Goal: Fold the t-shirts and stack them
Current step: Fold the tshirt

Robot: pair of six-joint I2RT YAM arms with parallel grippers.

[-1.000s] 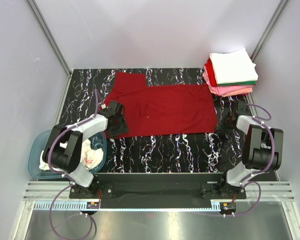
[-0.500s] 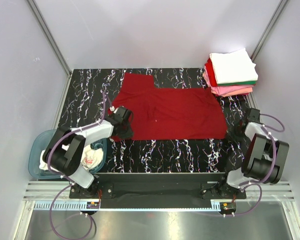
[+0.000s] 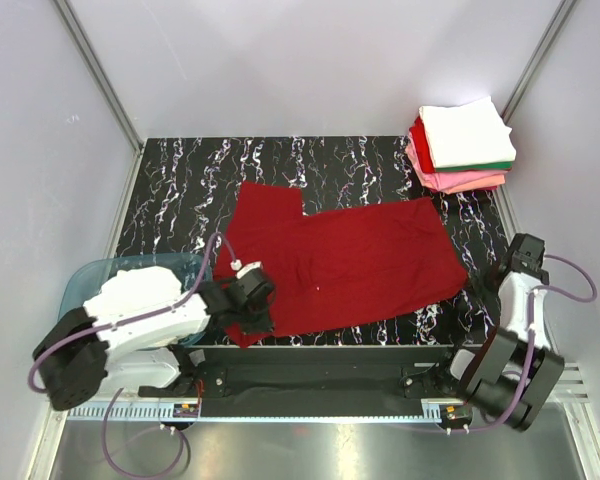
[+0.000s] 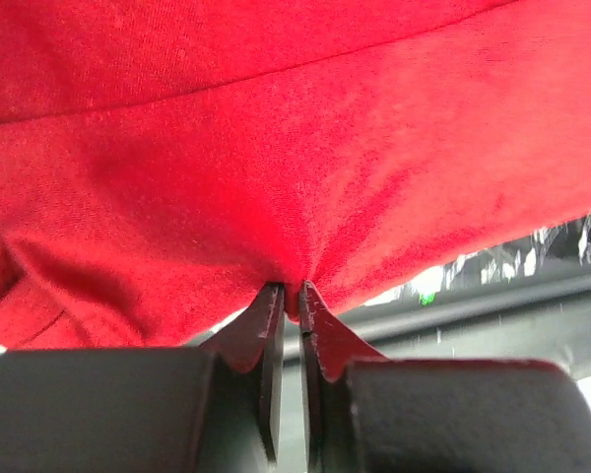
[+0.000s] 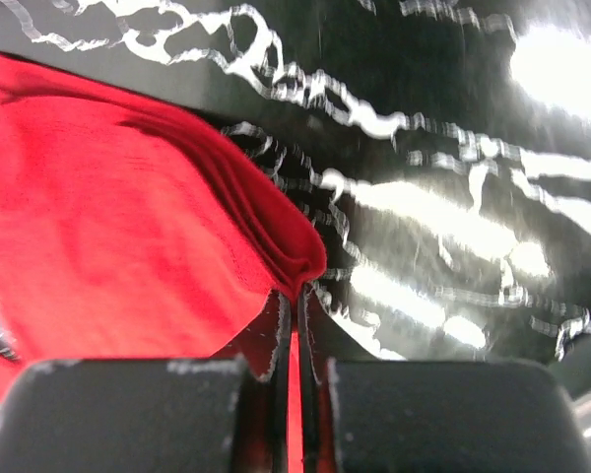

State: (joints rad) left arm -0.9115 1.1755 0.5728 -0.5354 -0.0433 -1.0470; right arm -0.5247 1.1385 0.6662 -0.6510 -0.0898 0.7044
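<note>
A dark red t-shirt (image 3: 345, 255) lies spread on the black marbled table (image 3: 180, 180), its near edge by the table's front edge. My left gripper (image 3: 252, 305) is shut on the shirt's near left corner; the left wrist view shows the cloth (image 4: 276, 148) pinched between the jaws (image 4: 292, 292). My right gripper (image 3: 477, 272) is shut on the shirt's near right corner, whose folded hem (image 5: 177, 236) is pinched between the jaws (image 5: 294, 294). A stack of folded t-shirts (image 3: 463, 143), white on top over green, pink and red, sits at the far right corner.
A teal tub (image 3: 85, 285) stands off the table's left front, mostly hidden by my left arm. Grey walls and metal frame posts enclose the table. A dark rail (image 3: 320, 365) runs along the front edge.
Both grippers have pulled the dark red shirt toward the front edge. The left arm swung down over the tub; the right gripper moved nearer and rightward.
</note>
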